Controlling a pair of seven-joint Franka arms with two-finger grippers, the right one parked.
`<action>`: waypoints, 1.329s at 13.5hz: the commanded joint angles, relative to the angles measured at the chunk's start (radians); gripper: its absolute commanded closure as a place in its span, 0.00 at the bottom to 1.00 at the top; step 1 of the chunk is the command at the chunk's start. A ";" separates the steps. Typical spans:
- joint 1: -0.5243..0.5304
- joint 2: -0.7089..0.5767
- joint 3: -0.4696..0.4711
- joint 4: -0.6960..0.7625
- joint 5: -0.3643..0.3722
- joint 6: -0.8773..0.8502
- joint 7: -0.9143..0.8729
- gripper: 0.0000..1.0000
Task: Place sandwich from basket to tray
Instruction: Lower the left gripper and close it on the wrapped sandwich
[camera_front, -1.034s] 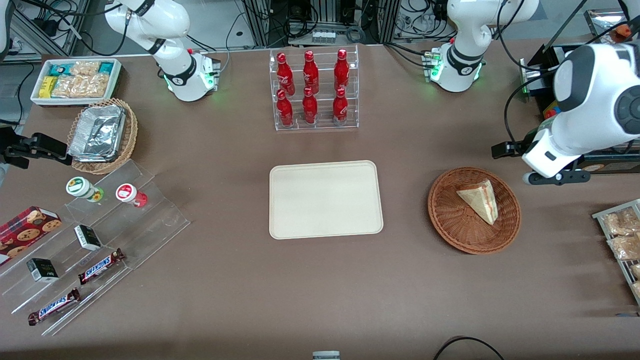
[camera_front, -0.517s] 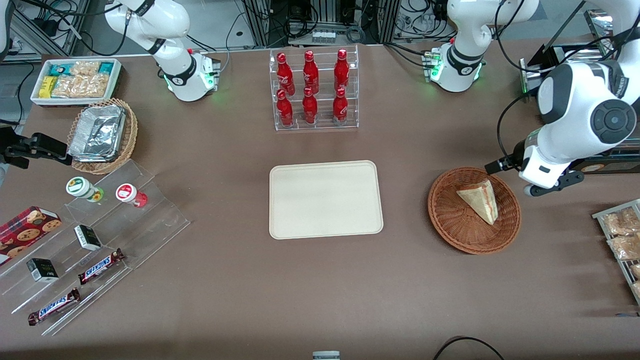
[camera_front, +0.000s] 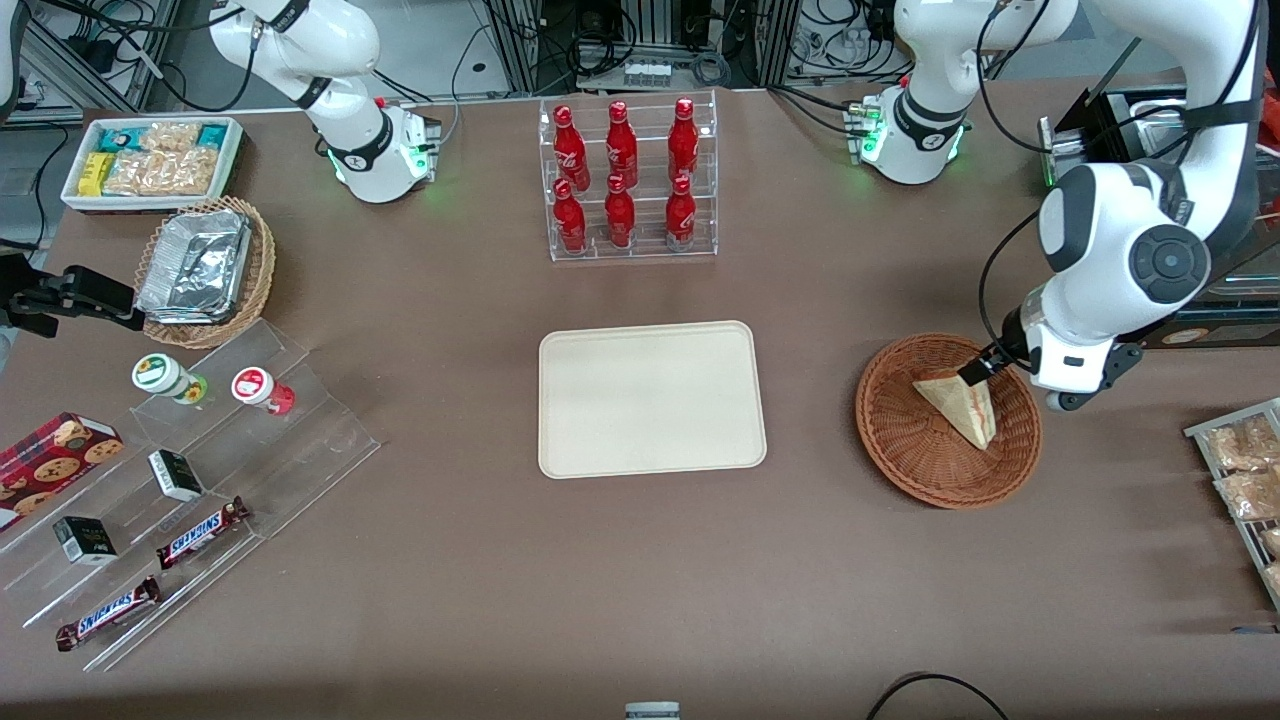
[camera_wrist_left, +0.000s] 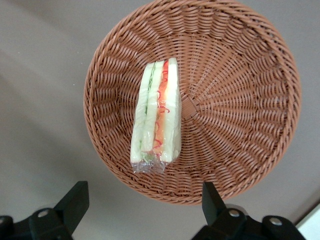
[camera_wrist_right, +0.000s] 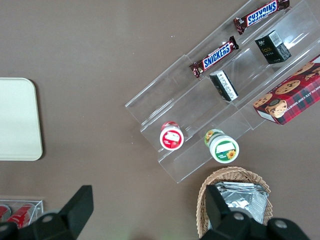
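Note:
The sandwich (camera_front: 960, 405) lies in the reddish-brown wicker basket (camera_front: 900, 460), toward the rim at the working arm's end. In the left wrist view the wrapped sandwich (camera_wrist_left: 156, 112) shows its green, red and pale layers, off-centre in the basket (camera_wrist_left: 240, 100). My left gripper (camera_front: 1085, 385) hangs above the basket. It (camera_wrist_left: 142, 202) is open with nothing between its fingers, and it touches neither basket nor sandwich. The beige tray (camera_front: 650, 400) lies flat mid-table with nothing on it, beside the basket toward the parked arm's end; one end of the tray (camera_wrist_right: 17, 117) shows in the right wrist view.
A clear rack of red bottles (camera_front: 628, 180) stands farther from the front camera than the tray. A wire rack of wrapped pastries (camera_front: 1240, 480) sits at the working arm's table edge. Dark equipment (camera_front: 1110, 130) stands near that arm's base. Snack shelves (camera_front: 180, 500) fill the parked arm's end.
The left arm has come lower, with hardly any sideways movement. Its gripper now hangs above the basket. The sandwich and basket have not moved.

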 joint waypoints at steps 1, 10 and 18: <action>-0.005 -0.006 0.004 -0.045 0.012 0.065 -0.028 0.00; -0.004 0.118 0.004 -0.083 0.011 0.269 -0.060 0.00; -0.001 0.145 0.005 -0.085 0.012 0.274 -0.071 1.00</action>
